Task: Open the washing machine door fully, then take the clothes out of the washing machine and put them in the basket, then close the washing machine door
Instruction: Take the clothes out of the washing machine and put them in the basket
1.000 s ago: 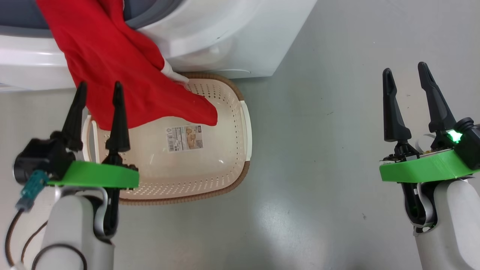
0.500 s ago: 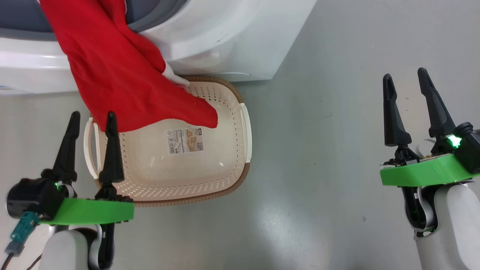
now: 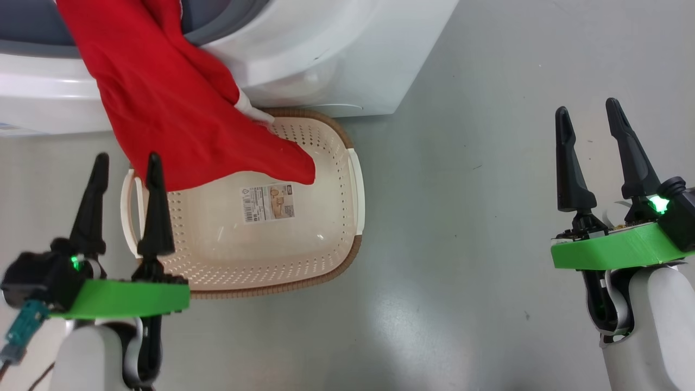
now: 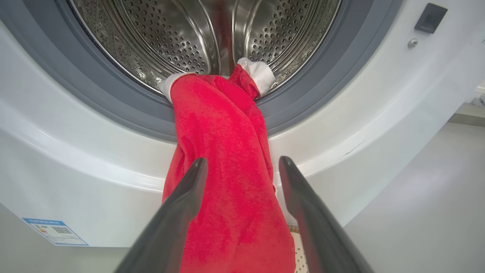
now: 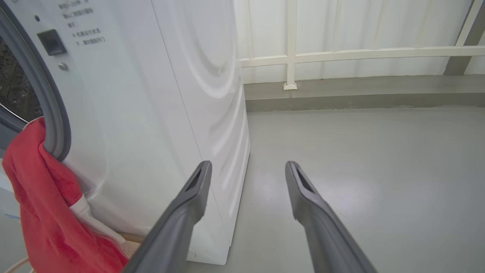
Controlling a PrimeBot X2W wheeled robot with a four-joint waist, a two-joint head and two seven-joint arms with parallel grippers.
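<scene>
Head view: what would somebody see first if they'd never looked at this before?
The bright red clothes spill out of the white washing machine at the top, one end lying in the cream basket on the grey floor. Next come the left end effector by the basket and the right end effector off to the side, both open.

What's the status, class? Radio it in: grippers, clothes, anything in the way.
Left gripper open, empty, facing the clothes. Right gripper open, empty, off to the side. Clothes hang from the washing machine, lower end over the basket. Nothing in the way.
</scene>
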